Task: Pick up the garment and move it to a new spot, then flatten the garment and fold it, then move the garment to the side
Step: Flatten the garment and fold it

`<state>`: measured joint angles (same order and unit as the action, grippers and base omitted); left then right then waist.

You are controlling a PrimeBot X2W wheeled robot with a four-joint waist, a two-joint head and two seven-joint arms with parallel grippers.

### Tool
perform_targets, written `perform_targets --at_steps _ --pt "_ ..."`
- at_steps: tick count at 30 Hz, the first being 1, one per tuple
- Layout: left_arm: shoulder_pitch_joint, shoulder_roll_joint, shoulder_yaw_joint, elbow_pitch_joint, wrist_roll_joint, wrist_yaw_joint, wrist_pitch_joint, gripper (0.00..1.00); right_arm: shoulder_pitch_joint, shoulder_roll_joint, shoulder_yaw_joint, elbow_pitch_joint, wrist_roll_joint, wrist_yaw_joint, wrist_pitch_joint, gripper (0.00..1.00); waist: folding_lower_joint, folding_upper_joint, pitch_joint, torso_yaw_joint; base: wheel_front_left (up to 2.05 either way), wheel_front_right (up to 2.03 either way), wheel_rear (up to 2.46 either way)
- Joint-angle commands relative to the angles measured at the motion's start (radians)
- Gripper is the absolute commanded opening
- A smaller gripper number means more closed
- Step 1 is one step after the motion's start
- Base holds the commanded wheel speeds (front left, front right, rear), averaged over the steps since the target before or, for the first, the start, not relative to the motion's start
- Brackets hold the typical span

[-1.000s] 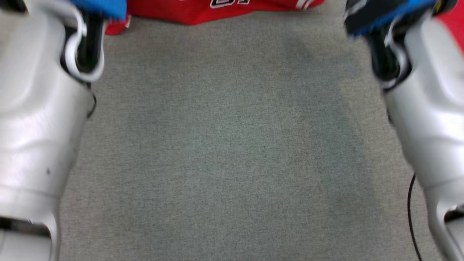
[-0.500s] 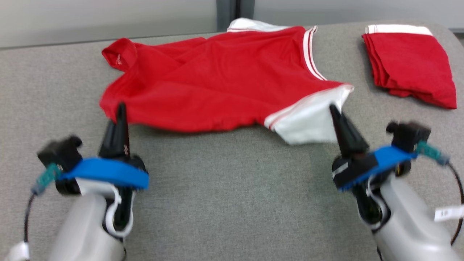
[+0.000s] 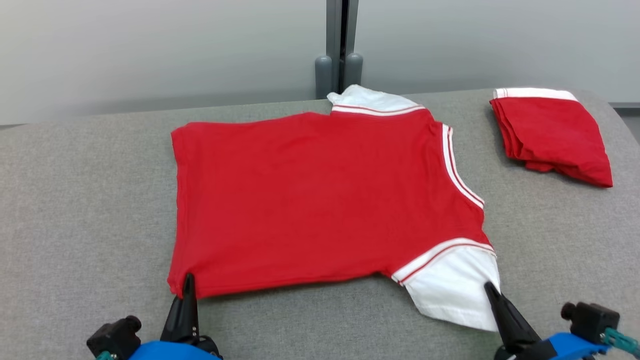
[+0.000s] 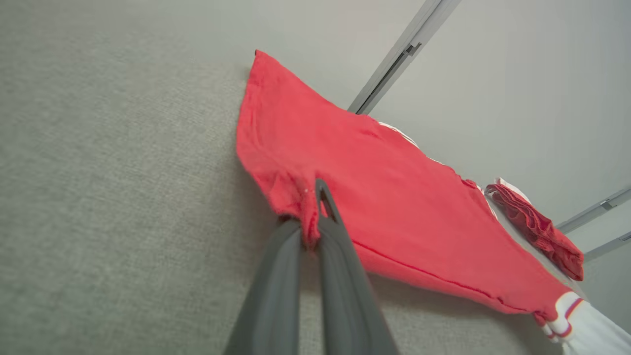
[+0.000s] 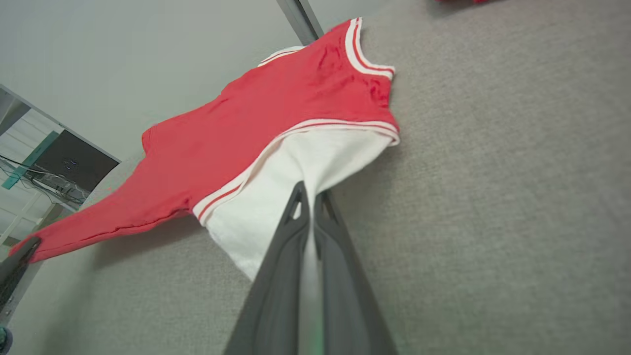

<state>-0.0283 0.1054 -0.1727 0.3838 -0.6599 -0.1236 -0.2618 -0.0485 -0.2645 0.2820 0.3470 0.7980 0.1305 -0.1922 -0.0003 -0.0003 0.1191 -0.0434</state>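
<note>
The left gripper (image 3: pixel 189 286) is squeezed closed on the near corner of the red shirt (image 3: pixel 310 200). A bit of red cloth is bunched up between its two dark fingers (image 4: pixel 340 256). The right gripper (image 3: pixel 492 295) is squeezed closed too. It pinches the near edge of the shirt's white sleeve (image 3: pixel 452 287).

From the two grippers the shirt spreads away, lying mostly flat on the grey table (image 3: pixel 75 210) with a plain red side up. At its far edge a second white sleeve (image 3: pixel 370 100) peeks out.

Farther off, to the right of the right gripper, a folded red cloth (image 3: pixel 550 135) with a white band sits apart from the shirt. Farthest from both grippers, behind the table, is a pale wall (image 3: pixel 150 50) with a grey post (image 3: pixel 340 45).
</note>
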Motion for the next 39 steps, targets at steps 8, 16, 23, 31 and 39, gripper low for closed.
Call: perform_targets --at_steps 8,16,23,31,39 --pt "0.083 0.004 0.016 -0.007 0.026 -0.002 -0.004 0.0 0.249 0.069 -0.129 -0.203 -0.06 0.0 0.152 0.0 0.0003 0.0003 -0.041 0.024 0.0 0.0 0.0" --pt "0.096 0.008 0.008 0.016 0.063 0.007 -0.004 0.0 0.345 0.155 -0.228 -0.355 -0.12 0.0 0.262 0.0 0.0003 0.0003 -0.045 0.028 0.0 0.0 0.0" --pt "0.05 -0.001 0.002 0.042 0.066 0.007 -0.004 0.0 0.272 0.18 -0.268 -0.384 -0.143 0.0 0.311 0.0 0.0003 0.0003 -0.036 0.024 0.0 0.0 0.0" --pt "-0.022 0.004 -0.021 0.074 0.067 0.0 0.001 0.0 0.106 0.159 -0.243 -0.309 -0.179 0.0 0.359 0.0 0.0003 0.0003 -0.019 0.024 0.0 0.0 0.0" --pt "-0.093 0.016 -0.036 0.103 0.058 -0.004 0.007 0.0 -0.113 0.13 -0.2 -0.177 -0.183 0.0 0.391 0.0 0.0003 0.0003 0.014 0.022 0.0 0.0 0.0"
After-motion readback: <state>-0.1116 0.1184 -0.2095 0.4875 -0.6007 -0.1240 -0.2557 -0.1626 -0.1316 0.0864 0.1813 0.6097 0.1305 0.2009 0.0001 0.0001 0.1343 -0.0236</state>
